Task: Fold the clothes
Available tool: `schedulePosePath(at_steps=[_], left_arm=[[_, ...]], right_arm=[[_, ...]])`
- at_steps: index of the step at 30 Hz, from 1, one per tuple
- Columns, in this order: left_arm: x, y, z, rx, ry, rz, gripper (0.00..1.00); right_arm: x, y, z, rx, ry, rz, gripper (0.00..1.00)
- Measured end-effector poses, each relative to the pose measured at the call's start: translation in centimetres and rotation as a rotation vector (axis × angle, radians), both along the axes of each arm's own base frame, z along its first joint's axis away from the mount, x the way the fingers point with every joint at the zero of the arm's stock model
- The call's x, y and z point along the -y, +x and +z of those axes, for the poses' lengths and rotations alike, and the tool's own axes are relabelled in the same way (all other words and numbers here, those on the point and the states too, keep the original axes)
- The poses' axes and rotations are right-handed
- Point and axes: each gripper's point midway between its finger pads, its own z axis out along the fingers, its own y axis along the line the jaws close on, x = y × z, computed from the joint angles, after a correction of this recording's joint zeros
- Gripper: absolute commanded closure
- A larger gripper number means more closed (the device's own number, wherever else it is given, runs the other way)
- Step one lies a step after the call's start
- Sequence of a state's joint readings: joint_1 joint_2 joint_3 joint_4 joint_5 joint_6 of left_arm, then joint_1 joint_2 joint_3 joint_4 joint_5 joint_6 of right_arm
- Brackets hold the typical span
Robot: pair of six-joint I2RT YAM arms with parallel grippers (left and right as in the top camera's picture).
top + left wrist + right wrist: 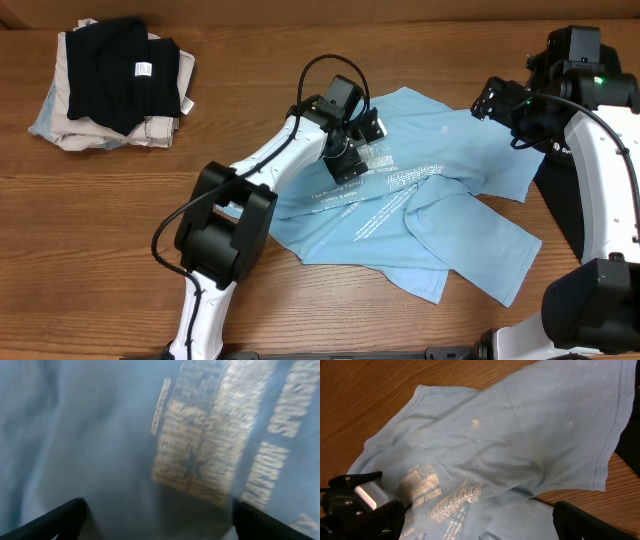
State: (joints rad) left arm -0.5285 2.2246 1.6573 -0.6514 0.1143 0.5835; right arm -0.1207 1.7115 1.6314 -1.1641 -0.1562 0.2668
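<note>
The light blue T-shirt point(430, 205) lies rumpled on the wooden table, white lettering up, with one sleeve folded over its lower right. My left gripper point(352, 150) is low over the printed middle of the shirt. In the left wrist view its jaws point(160, 520) are spread wide, with blurred shirt point(100, 435) and lettering close below and nothing between them. My right gripper point(493, 100) hovers above the shirt's far right edge. Its jaws point(480, 520) are open and empty over the shirt point(520, 425). A black garment point(112, 65) tops a pile at the far left.
The pile point(70, 125) of folded pale clothes under the black garment sits at the table's far left corner. Bare wood point(100, 230) lies left of and in front of the shirt. The left arm's head point(352, 497) shows in the right wrist view.
</note>
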Motion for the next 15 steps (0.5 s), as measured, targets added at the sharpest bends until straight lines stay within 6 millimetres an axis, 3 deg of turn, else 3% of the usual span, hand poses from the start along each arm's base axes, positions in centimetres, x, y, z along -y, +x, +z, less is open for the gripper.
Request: schedulePosePath(at_steps=[10,13,15], left_arm=[[-2.7,1.3,-0.9,-0.057,-0.025,0.184,0.0],[-5.0,2.5,-1.0,-0.082,-0.028,0.313,0.0],[-7.7,3.3,-1.1,-0.1,-0.012,0.421,0.0]], right_arm=[[0.0,-0.1,0.0,-0.004,0.0,0.002,0.02],[0.0,-0.2,-0.1,-0.007,0.0,0.003,0.02],[0.0,-0.2,-0.2,-0.009,0.0,0.003,0.02]])
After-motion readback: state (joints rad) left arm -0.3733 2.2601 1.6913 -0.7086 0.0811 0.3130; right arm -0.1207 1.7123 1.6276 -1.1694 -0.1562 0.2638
